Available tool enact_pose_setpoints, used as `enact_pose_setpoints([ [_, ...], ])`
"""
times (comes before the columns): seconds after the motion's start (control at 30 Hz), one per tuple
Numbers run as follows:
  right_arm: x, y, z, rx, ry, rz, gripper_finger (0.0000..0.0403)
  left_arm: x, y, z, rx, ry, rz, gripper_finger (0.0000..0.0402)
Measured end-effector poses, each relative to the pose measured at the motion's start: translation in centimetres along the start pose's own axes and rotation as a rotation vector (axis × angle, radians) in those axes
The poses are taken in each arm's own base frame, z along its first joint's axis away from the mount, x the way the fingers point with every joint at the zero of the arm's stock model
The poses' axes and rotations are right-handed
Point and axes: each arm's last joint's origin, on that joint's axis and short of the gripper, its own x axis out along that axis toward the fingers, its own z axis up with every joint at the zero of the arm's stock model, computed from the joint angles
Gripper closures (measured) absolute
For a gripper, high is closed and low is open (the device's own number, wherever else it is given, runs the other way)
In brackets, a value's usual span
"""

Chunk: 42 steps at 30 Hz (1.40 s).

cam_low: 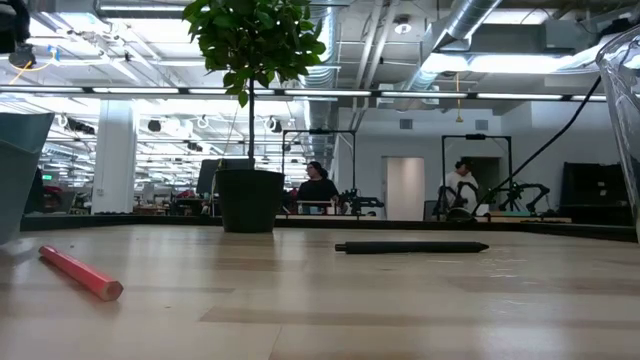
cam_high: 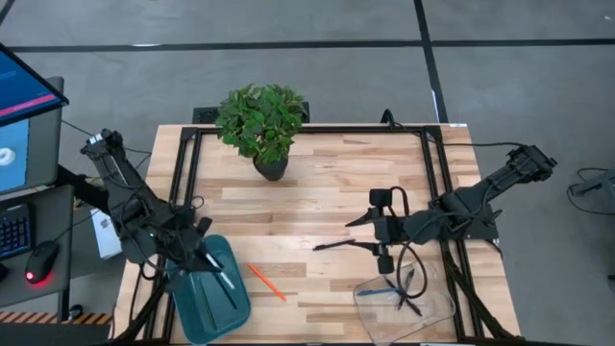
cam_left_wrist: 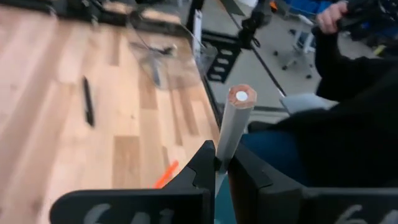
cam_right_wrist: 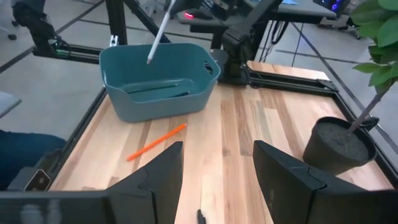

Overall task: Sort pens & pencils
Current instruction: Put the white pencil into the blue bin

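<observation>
Room: an open workshop hall is showing behind the table, with people sitting at benches far back.
Surface: a pale wooden table (cam_high: 317, 192) is carrying a potted plant (cam_high: 261, 123), a teal tray (cam_high: 207, 298) and a clear tray (cam_high: 404, 306).
Left arm: it is reaching over the teal tray.
Left gripper (cam_left_wrist: 221, 163): its fingers are pinching a whitish pencil (cam_left_wrist: 235, 121), pointing down into the tray.
Right arm: it is hovering high by the clear tray.
Right gripper (cam_right_wrist: 217, 168): its fingers are standing wide apart, holding nothing.
Loose items: an orange pencil (cam_high: 266, 282) and a black pen (cam_low: 412, 246) are lying on the boards between the trays.
</observation>
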Motion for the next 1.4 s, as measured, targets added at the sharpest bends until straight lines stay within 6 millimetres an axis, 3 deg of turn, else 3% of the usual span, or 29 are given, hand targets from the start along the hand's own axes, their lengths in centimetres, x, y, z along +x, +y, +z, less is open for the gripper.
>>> enact_pose_setpoints([
  [0.47,0.0,0.0,0.0,-0.004,0.004,0.0,0.0186,-0.2,1.2,-2.2,-0.11,0.255,0.076,0.0394],
  [0.93,0.0,0.0,-0.3,-0.017,0.032,-0.001,0.0186,2.6,0.0,-4.1,-0.135,0.386,0.091,0.0394],
  [1.13,0.0,0.0,-0.3,-0.017,0.031,-0.001,0.0186,2.7,-0.1,-4.3,-0.135,0.41,0.082,0.0394],
  [1.4,0.0,0.0,-0.3,-0.016,0.031,-0.001,0.0186,2.7,-0.1,-4.2,-0.188,0.399,0.096,0.0342],
])
